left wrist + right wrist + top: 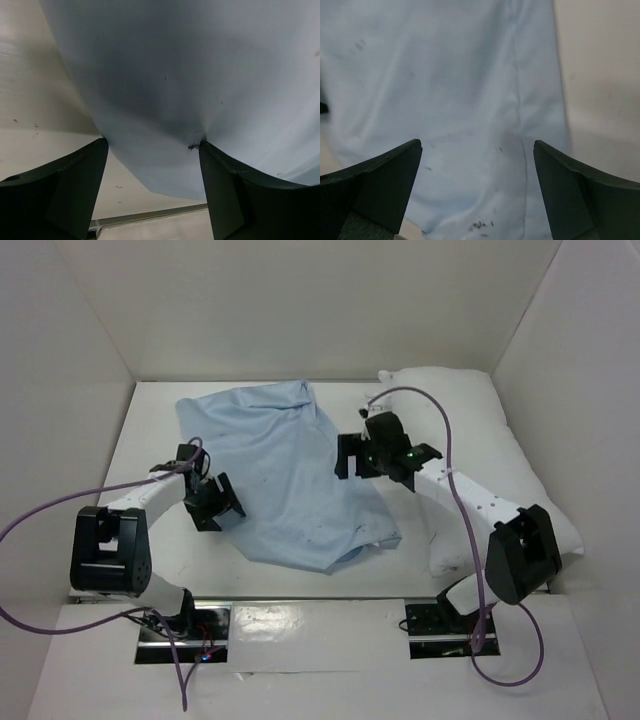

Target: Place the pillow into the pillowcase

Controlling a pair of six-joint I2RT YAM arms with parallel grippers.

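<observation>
The light-blue pillowcase [285, 475] lies wrinkled and flat in the middle of the table. The plump white pillow [470, 420] lies along the right wall, partly hidden under my right arm. My left gripper [215, 502] sits at the pillowcase's left edge, open. In the left wrist view the blue pillowcase [175, 75] fills the space beyond the left gripper [153, 150], with nothing pinched between the fingers. My right gripper [350, 455] hangs open over the pillowcase's right part. In the right wrist view the right gripper [477, 145] is spread wide above the pillowcase [445, 75], holding nothing.
White walls box in the table [160, 440] at the back, left and right. Purple cables [440, 420] loop off both arms, the right one arching over the pillow. Both arm bases stand at the near edge.
</observation>
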